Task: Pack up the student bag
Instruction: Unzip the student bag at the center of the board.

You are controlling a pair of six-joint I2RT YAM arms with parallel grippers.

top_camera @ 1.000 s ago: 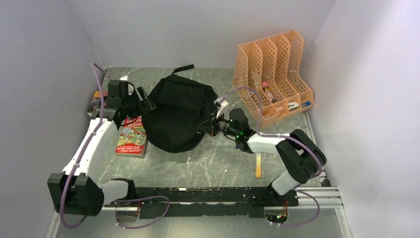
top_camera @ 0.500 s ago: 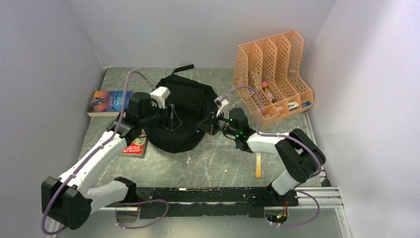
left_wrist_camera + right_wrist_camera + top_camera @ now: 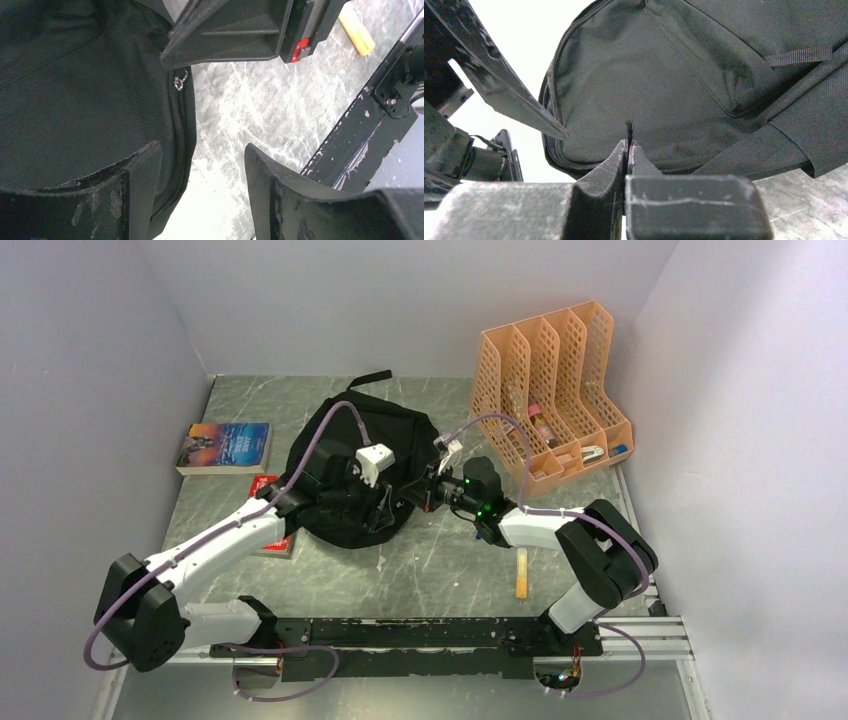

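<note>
The student bag (image 3: pixel 405 435) filled the middle; nearer, bare table (image 3: pixel 440 560) lay open; an orange organiser (image 3: pixel 548 390) walled off the far right.

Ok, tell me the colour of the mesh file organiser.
The file organiser is light orange; the top external view shows it best.

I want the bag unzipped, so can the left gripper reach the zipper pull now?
Probably yes: the open left gripper faces the zipper pull, nothing between; the right gripper, pinching the student bag, crowds it.
</note>
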